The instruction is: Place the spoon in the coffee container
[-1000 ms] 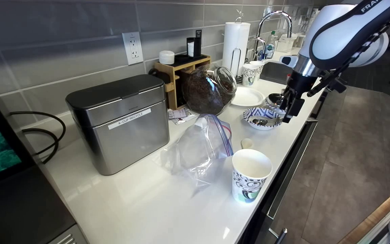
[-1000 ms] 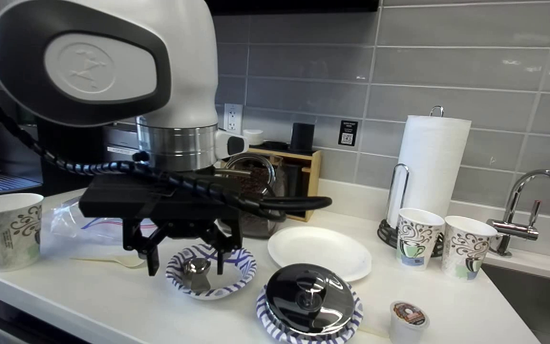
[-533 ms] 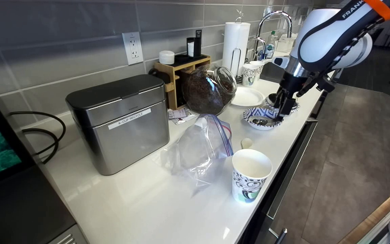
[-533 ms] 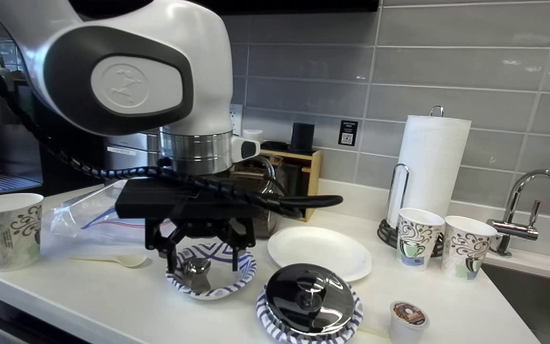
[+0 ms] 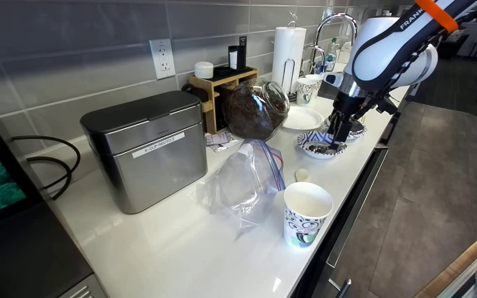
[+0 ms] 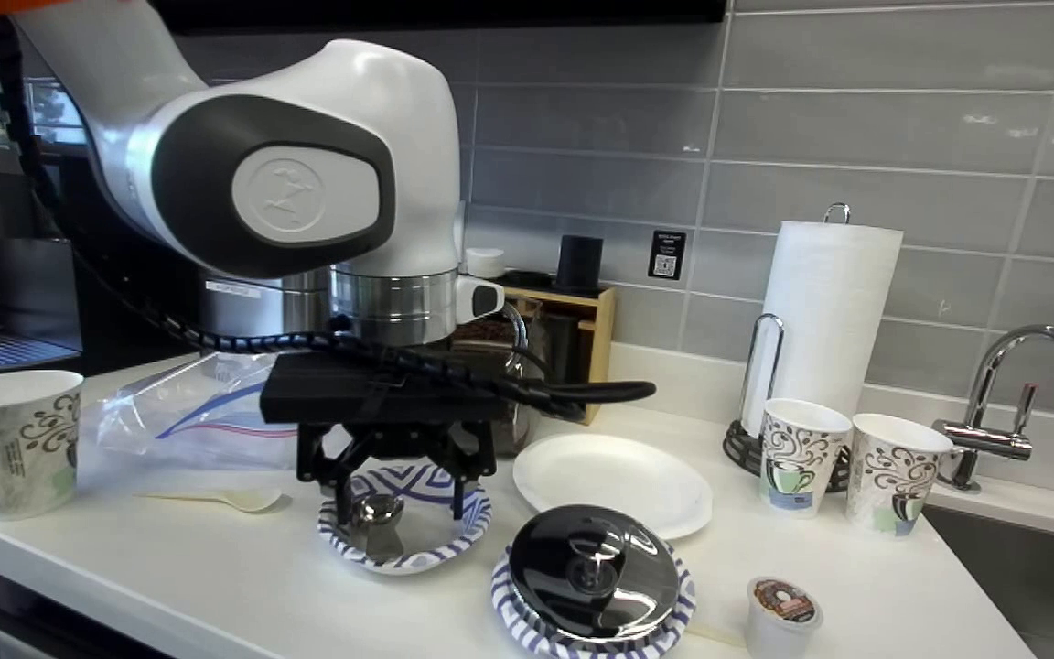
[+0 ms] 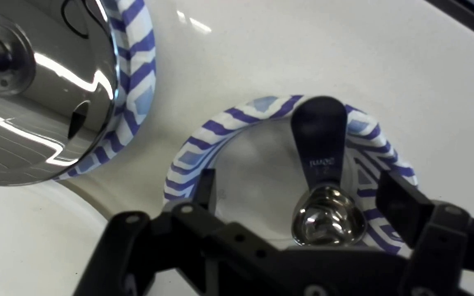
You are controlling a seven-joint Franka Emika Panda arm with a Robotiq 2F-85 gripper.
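Observation:
The spoon, a short silvery scoop, lies in a blue-and-white patterned bowl. It shows in both exterior views (image 5: 318, 148) (image 6: 378, 510) and, with its dark flat handle over the bowl's rim, in the wrist view (image 7: 328, 218). My gripper (image 6: 401, 509) is open and empty above the bowl (image 6: 478, 522). In the wrist view the spoon lies between the fingers of the gripper (image 7: 296, 193), closer to the right one, touching neither as far as I can see. The coffee container, a rounded glass jar of dark coffee (image 5: 246, 109), is tilted, its mouth open; the arm partly hides it in an exterior view (image 6: 483, 332).
A shiny lid (image 6: 593, 575) sits on another patterned bowl beside the spoon's bowl. A white plate (image 6: 618, 485), a pale plastic spoon (image 6: 251, 499), a clear bag (image 5: 244, 182) and a patterned cup (image 5: 306, 215) are nearby. A wooden shelf (image 6: 602, 357) stands behind the jar.
My open gripper has moved over the bowl and a little lower, rightward in an exterior view. The spoon, bowl and jar have not moved.

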